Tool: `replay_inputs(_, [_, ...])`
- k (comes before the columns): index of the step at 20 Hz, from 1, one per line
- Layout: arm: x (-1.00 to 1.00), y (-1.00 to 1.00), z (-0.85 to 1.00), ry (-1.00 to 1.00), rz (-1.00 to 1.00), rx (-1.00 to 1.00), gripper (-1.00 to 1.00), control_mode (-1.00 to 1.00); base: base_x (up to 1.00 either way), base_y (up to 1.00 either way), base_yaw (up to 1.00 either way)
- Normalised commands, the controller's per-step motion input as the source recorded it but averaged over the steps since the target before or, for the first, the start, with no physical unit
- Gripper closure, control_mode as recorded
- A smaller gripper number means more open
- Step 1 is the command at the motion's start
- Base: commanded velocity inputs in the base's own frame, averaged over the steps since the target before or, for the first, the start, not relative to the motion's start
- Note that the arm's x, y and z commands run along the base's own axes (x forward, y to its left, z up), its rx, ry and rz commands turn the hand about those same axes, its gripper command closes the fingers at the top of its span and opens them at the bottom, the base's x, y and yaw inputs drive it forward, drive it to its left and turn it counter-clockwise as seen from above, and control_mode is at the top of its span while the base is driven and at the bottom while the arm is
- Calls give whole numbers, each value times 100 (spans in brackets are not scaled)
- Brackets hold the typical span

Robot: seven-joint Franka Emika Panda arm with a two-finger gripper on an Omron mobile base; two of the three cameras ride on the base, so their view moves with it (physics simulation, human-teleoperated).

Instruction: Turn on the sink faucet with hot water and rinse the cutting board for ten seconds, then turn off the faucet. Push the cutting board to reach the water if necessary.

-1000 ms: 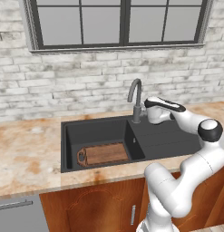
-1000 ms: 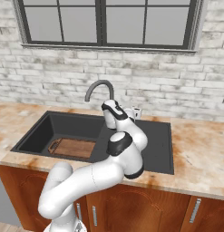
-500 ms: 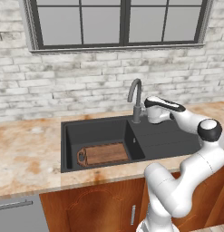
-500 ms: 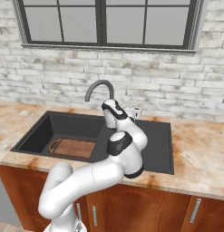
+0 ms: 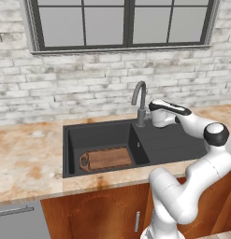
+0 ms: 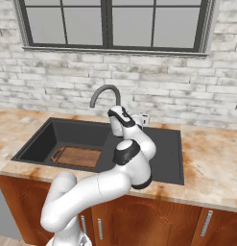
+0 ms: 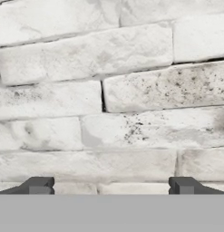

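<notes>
The dark sink (image 5: 73,154) is set into the counter, and the brown cutting board (image 5: 107,158) lies flat at the front of its basin, handle to the left. The grey gooseneck faucet (image 5: 140,100) stands behind the basin's right edge. My gripper (image 5: 154,115) hovers just right of the faucet's base, above the drainboard, and is aimed at the brick wall. In the hand view my gripper (image 7: 111,186) is open, its fingertips (image 7: 38,185) wide apart with nothing between them. From the right base view the cutting board (image 6: 79,156) sits left of my arm, below the faucet (image 6: 104,91). The water is out of view.
A white brick wall (image 7: 109,90) rises close behind the faucet, with a dark-framed window (image 5: 126,23) above. Marbled counter (image 5: 28,158) runs along both sides of the sink. Wooden cabinet doors (image 5: 112,214) are under the counter.
</notes>
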Motion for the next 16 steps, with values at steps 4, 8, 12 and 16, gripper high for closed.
replay_inputs(4, [0,-4,-4,0,0,0,-100,-100,0,0,0])
replay_inputs(8, [0,-9,-1,0,0,0,-100,-100,0,0,0])
replay_inputs(12, [0,-16,0,0,0,0,-100,-100,0,0,0])
replay_inputs(16, [0,-19,0,0,0,0,-100,-100,0,0,0])
